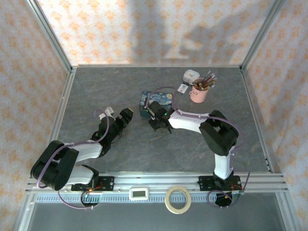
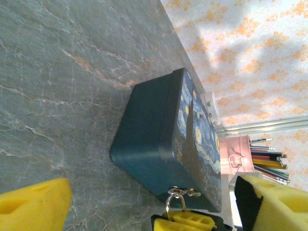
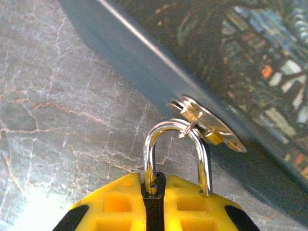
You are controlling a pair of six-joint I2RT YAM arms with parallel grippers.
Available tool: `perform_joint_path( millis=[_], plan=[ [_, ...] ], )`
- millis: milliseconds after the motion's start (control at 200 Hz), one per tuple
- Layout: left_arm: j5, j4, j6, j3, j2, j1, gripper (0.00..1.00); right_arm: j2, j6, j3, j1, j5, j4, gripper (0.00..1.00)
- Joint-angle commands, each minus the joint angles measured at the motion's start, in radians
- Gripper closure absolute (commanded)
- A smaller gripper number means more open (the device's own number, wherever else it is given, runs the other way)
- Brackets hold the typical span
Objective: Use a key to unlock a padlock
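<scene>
**A:** Logging progress. Where is the task standing?

**B:** Late, I'm judging. The padlock [image 3: 149, 159] is hanging from the hasp [image 3: 211, 127] on the side of the blue painted tin [image 2: 149, 134], which is sitting on the table [image 2: 57, 72]. Only one leg of the shackle is running down into the body, so I'm reading it as already unlocked.

**A:** And the key?

**B:** I'm not recording it as inserted. The body is sitting between the pads, so its keyhole is hidden from me. Bringing the key in, seating it, turning it and freeing the shackle all look to be done.

**A:** What is the right gripper [image 3: 155, 187] doing?

**B:** It is clamping the padlock. The yellow jaws are pressing on either side of the dark body, with the shackle poking up out of them. In effect it is steadying the lock against the tin.

**A:** And the left gripper [image 1: 126, 116]?

**B:** It is hovering just beside the tin with its jaws standing wide apart. The fingers [image 2: 33, 204] are holding nothing and touching nothing. I'm guessing this is the hand that was handling the key.
</scene>
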Motion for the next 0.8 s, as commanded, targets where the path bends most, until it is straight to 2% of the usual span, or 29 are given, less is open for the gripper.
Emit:
perform_joint_path(
  millis=[0, 230, 335, 566, 796],
  plan=[
    [0.043, 0.067, 0.005, 0.008, 0.025, 0.010, 0.15, -0.033, -0.160, 0.007, -0.028, -0.081, 0.030, 1.00],
    [0.101, 0.104, 0.012, 0.010, 0.065, 0.010, 0.17, -0.004, -0.368, 0.013, -0.040, -0.043, 0.074, 1.00],
    [0.126, 0.142, 0.004, 0.009, 0.095, 0.008, 0.24, -0.007, -0.439, 0.005, -0.042, -0.072, 0.106, 1.00],
    [0.115, 0.286, -0.031, 0.035, 0.201, -0.058, 0.49, 0.004, -0.427, 0.027, -0.060, -0.175, 0.104, 1.00],
    [0.081, 0.402, -0.024, 0.118, 0.362, -0.131, 0.58, 0.029, -0.388, 0.068, -0.089, -0.323, 0.020, 1.00]
  ],
)
